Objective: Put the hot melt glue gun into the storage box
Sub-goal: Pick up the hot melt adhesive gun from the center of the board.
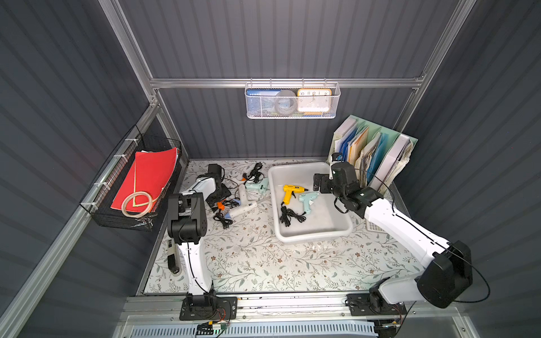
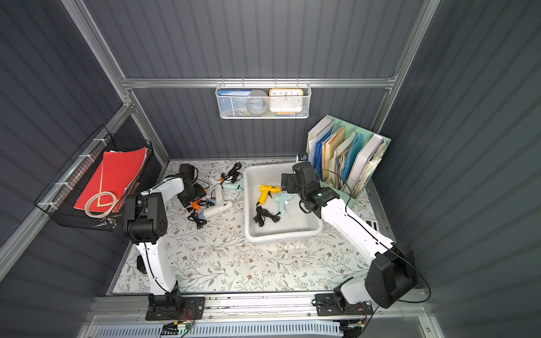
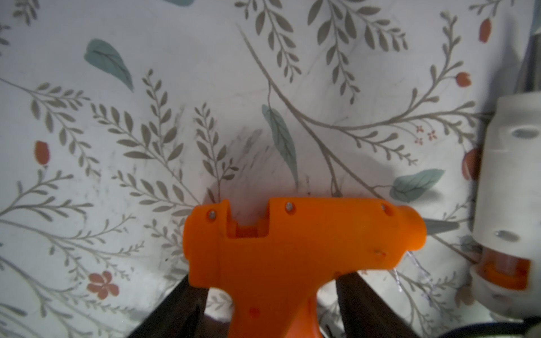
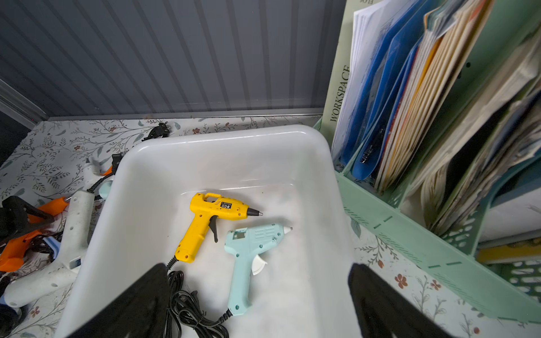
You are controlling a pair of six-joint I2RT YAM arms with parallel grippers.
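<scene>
White arm links (image 1: 401,226), black joints (image 1: 187,225), thin black cables.

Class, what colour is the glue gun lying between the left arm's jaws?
Orange; the glue gun shows best in the left wrist view.

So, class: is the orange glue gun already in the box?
No: the orange gun lies on the floral table, between the left gripper's fingers.

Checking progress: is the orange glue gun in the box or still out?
Out. The orange glue gun lies on the floral table between the left gripper's fingers; the box holds only the yellow and mint guns.
</scene>
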